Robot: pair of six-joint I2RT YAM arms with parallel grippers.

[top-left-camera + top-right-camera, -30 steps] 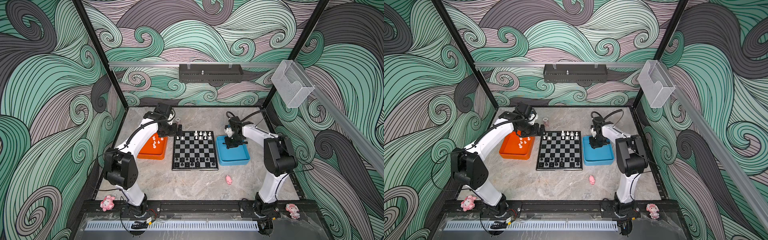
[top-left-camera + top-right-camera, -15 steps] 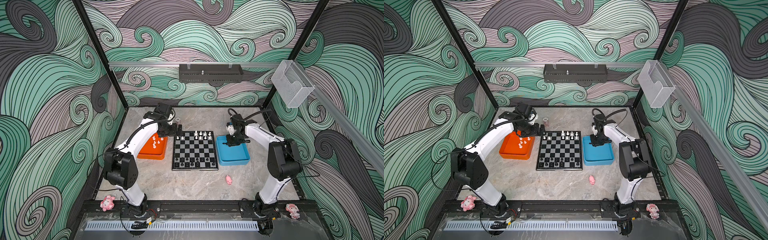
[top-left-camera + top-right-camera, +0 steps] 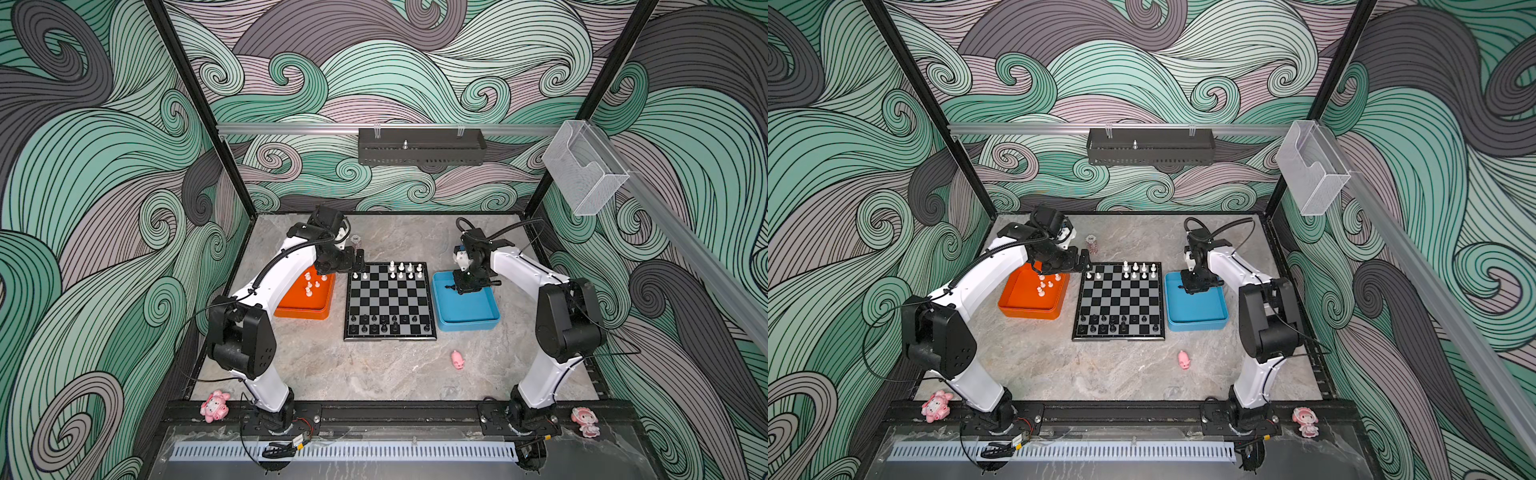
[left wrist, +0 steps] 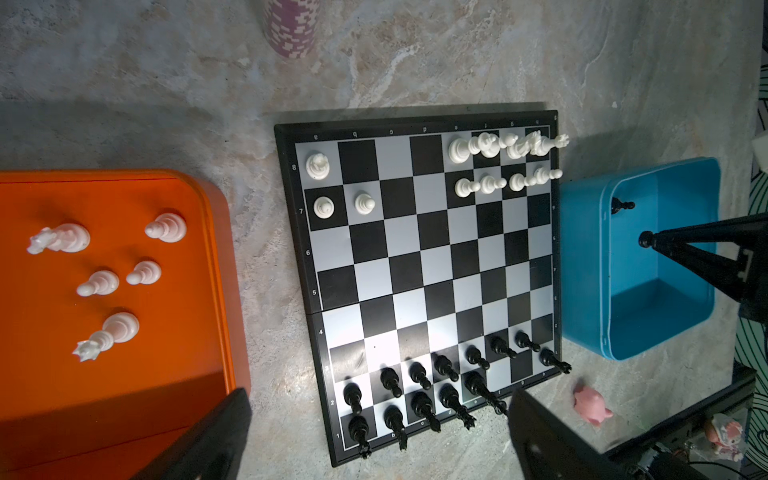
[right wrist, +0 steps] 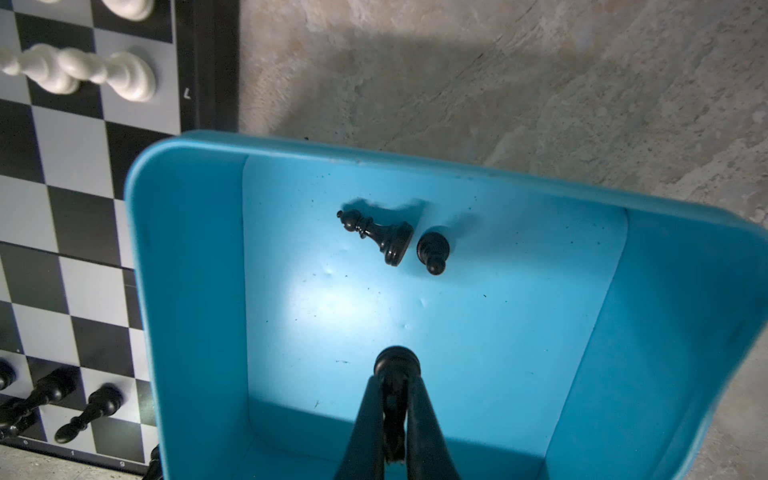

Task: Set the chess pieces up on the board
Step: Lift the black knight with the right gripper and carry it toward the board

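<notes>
Two robot arms work over a half-dressed chessboard on a marble-look tabletop. Take the board (image 3: 390, 338) as the dial, with the back wall at 12 o'clock. The orange tray (image 4: 187, 353) sits at 9 and the blue tray (image 5: 187, 291) at 3, each just beside the board. That layout seems meant to put one colour within short reach of each arm.

The right gripper (image 5: 395, 384), above the blue tray, has its fingers pinched tight on a small black piece (image 5: 397, 360). It holds the piece by its slim body, so the round end pokes out past the tips. The piece looks lifted clear of the tray floor, meant, I'd judge, for the black ranks at 6 o'clock, where gaps show toward the 3 o'clock side. Two more black pieces (image 5: 376, 237) are close together in the blue tray, one on its side and one upright.

The left gripper (image 3: 358, 261) hangs at about 11 o'clock, over the board's corner next to the orange tray. Its fingers are spread wide and hold nothing. Five white pieces (image 4: 99, 282) stand upright in the orange tray. The white ranks at 12 o'clock are filled toward 3 and at the 9 o'clock corner, with a gap between.

A pink pig (image 3: 457, 359) at 5 o'clock and a small pinkish jar (image 4: 291, 29) at 11, both off the board, take no part.
</notes>
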